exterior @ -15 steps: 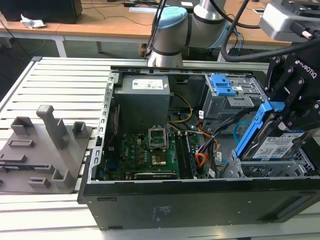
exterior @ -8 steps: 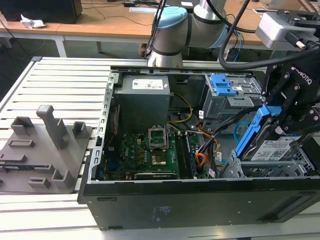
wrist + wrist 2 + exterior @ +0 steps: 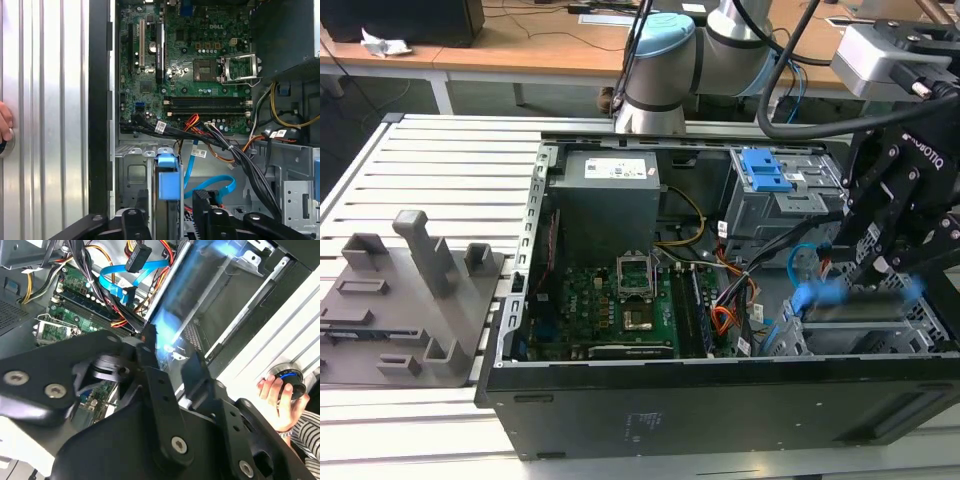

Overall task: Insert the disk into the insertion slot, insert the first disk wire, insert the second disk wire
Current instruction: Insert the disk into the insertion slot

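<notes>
The disk (image 3: pixel 167 172), a metal drive in a bright blue plastic carrier, is edge-on between the fingers of the gripper (image 3: pixel 171 204) in the first wrist view, and the gripper is part open, clear of its two flat sides. In the exterior view it is dropping towards the silver drive cage whose insertion slot (image 3: pixel 860 325) sits in the corner of the open computer case (image 3: pixel 720 400) toward that view's right. Whether its leading edge has entered the bay cannot be told. I judge the disk to be stiff and fairly heavy for its size, and easily harmed by a knock. The carrier is smooth plastic that could slide under a light hold, so a firm grip across the broad faces or on the long carrier rails looks best, kept clear of the connector end. Just beside the disk the light-blue cable (image 3: pixel 216 184) curves in a loop with its connector loose, so the second wire looks not yet plugged in. Near it run a dark cable bundle (image 3: pixel 235 155) and orange wires (image 3: pixel 192 120). Beyond them are the motherboard (image 3: pixel 200 65) and the taller grey cage with blue latches (image 3: pixel 765 170). The case lies on a slatted metal desk (image 3: pixel 440 150), and a person's hand (image 3: pixel 277 395) rests on a round button at its edge.
</notes>
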